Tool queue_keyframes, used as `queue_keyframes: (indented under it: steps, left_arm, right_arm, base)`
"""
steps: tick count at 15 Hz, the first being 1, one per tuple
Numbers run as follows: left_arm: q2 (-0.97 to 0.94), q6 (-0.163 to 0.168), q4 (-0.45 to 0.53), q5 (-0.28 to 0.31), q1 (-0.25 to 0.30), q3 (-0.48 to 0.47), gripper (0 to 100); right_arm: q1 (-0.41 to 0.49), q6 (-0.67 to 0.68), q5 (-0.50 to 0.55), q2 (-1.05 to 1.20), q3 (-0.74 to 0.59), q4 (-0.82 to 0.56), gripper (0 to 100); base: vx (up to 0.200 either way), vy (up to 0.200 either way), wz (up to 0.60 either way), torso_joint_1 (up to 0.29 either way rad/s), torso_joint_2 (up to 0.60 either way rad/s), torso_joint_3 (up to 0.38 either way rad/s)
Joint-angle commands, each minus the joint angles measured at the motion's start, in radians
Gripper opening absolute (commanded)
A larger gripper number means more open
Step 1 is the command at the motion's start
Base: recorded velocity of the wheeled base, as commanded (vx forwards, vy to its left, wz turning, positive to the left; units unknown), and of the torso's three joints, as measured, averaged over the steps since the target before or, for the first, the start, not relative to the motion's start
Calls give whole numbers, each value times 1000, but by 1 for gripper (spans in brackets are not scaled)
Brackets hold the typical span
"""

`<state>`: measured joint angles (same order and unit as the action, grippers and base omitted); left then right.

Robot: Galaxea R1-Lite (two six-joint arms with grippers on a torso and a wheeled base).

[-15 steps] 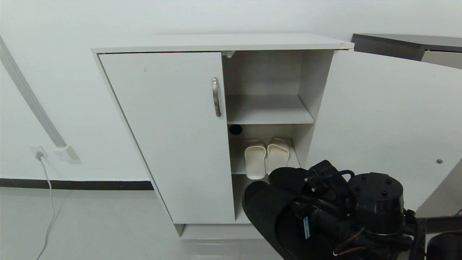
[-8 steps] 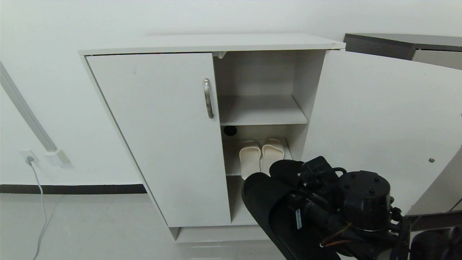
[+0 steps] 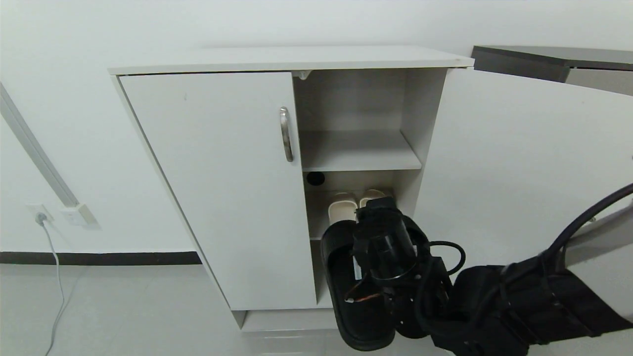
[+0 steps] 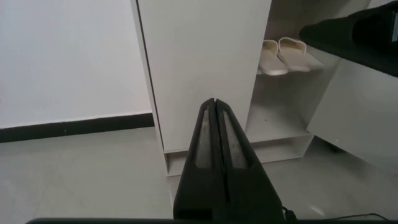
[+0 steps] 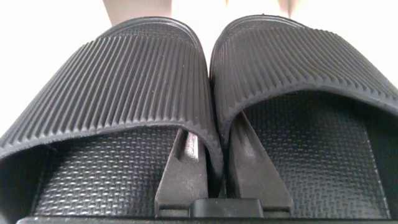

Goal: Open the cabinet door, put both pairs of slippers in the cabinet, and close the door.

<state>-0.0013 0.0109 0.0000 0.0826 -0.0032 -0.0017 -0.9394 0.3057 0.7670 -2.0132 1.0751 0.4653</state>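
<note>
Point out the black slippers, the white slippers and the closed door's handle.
black slippers (image 3: 341, 282), head view, on the left slipper's exposed surface.
white slippers (image 3: 341, 210), head view, on the left slipper's near end.
door handle (image 3: 286, 134), head view, on the middle of the metal bar.

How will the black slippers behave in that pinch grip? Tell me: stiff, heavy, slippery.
Probably light: the right gripper holds both black slippers by their pinched inner edges alone. Likely rubbery and bendable, judging by the moulded ribbed straps. Textured footbeds should resist slipping.

Head overlooks cabinet (image 3: 222, 188); left wrist shares it from lower.
</note>
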Motion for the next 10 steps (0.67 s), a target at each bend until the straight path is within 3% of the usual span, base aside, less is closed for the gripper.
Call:
queue_keyframes:
  steps: [1, 10]
  left_arm:
    - [1, 0, 0, 0, 0, 0, 0]
    - [1, 0, 0, 0, 0, 0, 0]
  right_arm:
    - [-4, 95, 95, -16, 183, -189, 0]
    - [19, -70, 100, 4, 351, -186, 0]
  base:
    - [0, 0, 0, 0, 0, 0]
    - [0, 0, 0, 0, 0, 0]
